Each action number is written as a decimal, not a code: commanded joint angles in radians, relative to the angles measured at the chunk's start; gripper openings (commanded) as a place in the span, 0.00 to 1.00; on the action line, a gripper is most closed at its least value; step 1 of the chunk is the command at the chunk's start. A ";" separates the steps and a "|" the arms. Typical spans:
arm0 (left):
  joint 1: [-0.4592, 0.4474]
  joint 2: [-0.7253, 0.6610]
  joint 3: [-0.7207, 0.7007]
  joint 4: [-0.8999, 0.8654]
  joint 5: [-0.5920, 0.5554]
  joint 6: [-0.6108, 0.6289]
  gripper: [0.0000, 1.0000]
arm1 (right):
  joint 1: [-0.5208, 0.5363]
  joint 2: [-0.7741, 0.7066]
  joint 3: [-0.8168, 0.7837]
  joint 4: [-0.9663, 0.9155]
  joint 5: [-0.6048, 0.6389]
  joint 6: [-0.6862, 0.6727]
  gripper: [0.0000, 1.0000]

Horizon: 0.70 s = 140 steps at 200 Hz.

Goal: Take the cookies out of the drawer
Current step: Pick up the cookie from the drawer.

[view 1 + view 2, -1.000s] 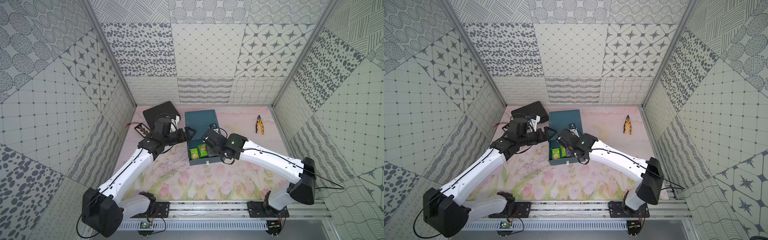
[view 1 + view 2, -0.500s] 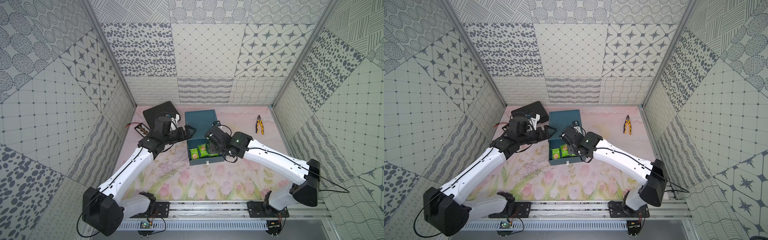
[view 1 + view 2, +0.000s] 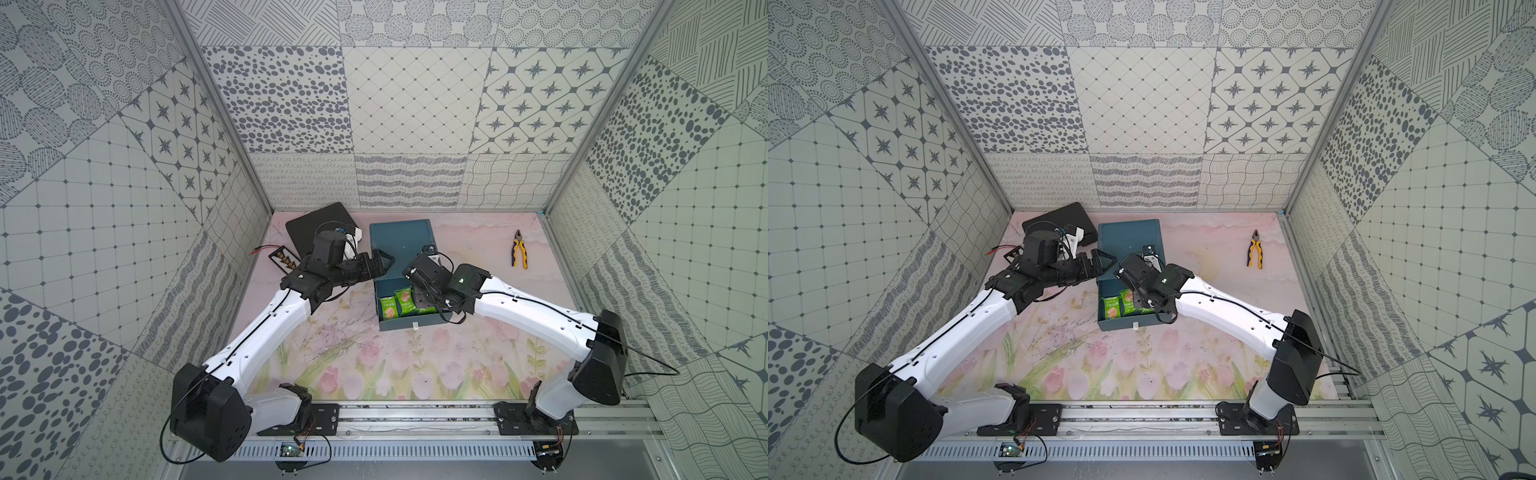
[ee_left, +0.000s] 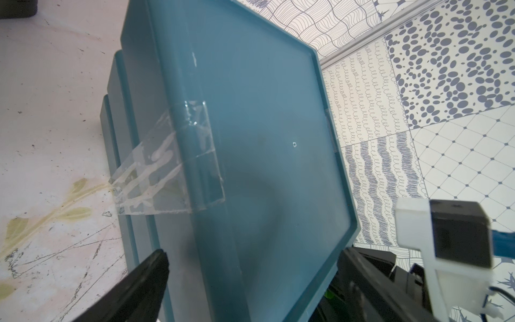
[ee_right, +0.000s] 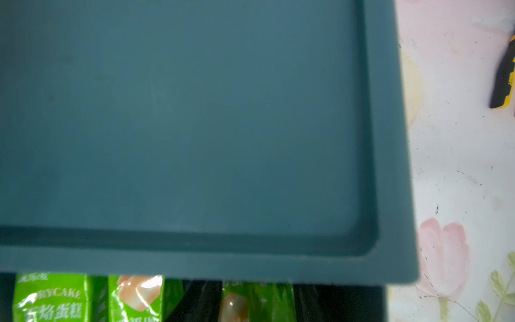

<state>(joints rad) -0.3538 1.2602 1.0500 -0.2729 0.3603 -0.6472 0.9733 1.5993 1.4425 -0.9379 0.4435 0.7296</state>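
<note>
Green cookies [image 3: 397, 305] side by side in the open drawer [image 3: 411, 323], long axes running front to back, just below the right gripper [image 3: 426, 293], the nearer of the two. Right jaws hidden under the wrist in both top views, but in the wrist view partly open and closing. Left gripper [image 3: 384, 265] farther off, fingers [image 4: 145, 278] spread wide over the cabinet [image 3: 401, 241] edge, holding nothing.

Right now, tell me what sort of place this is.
Probably a robot test booth, not a home: patterned panels wall it in, two arms sit bolted to a metal rail, and a flower-print mat holds a drawer box and pliers.
</note>
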 commanded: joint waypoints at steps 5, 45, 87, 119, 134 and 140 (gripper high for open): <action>-0.003 0.002 0.007 0.054 0.032 0.003 0.99 | -0.005 0.007 -0.032 0.032 0.012 0.018 0.33; -0.002 -0.007 0.005 0.051 0.031 0.003 0.99 | 0.006 -0.024 -0.050 0.051 0.026 0.001 0.15; -0.002 -0.026 0.002 0.045 0.026 -0.006 0.99 | 0.038 -0.058 -0.044 0.058 0.025 -0.034 0.00; -0.001 -0.052 0.000 0.030 0.011 -0.005 0.99 | 0.058 -0.093 -0.037 0.053 0.008 -0.042 0.00; -0.001 -0.067 -0.005 0.021 0.001 -0.003 0.98 | 0.062 -0.111 -0.040 0.053 0.000 -0.041 0.00; -0.002 -0.071 -0.006 0.016 -0.003 -0.003 0.99 | 0.062 -0.119 -0.040 0.053 -0.005 -0.041 0.00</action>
<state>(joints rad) -0.3538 1.2198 1.0492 -0.2741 0.3630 -0.6514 1.0271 1.5364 1.4055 -0.8970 0.4583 0.6983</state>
